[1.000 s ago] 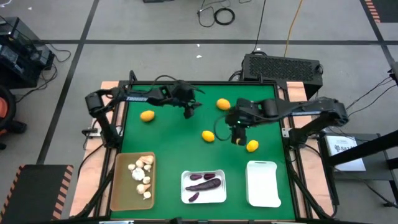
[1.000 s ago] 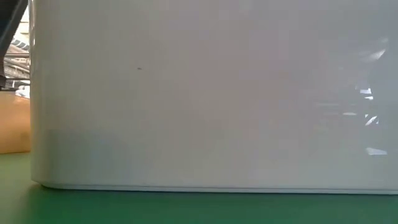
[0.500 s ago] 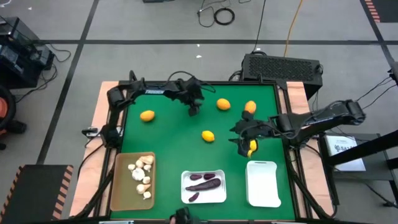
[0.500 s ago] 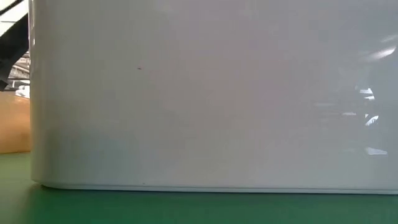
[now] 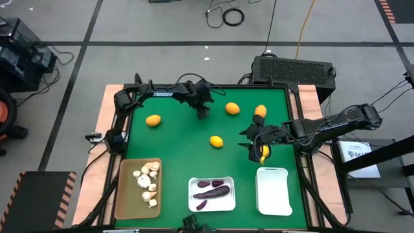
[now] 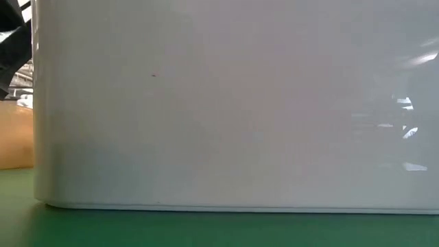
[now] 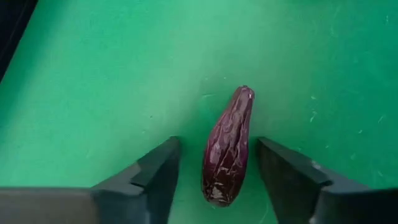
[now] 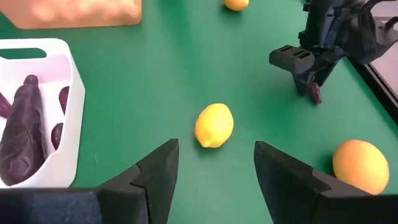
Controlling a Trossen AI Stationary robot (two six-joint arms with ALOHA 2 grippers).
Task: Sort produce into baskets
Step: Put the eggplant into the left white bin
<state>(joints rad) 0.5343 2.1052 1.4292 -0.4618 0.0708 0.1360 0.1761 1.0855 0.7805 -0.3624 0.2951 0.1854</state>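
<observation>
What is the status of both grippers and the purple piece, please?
Left gripper open, fingers either side of purple piece, not touching. Right gripper open, empty, by empty white basket. Nothing in the way.

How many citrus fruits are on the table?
5: one orange at the left, two oranges at the back, one lemon mid-table, one lemon near the empty white basket. None seems hidden.

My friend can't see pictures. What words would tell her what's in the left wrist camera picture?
A small, wrinkly dark purple elongated vegetable lies on the green table mat, right between the two dark fingers of the robot's left gripper. The fingers stand a little apart from it on each side, not touching it.
</observation>
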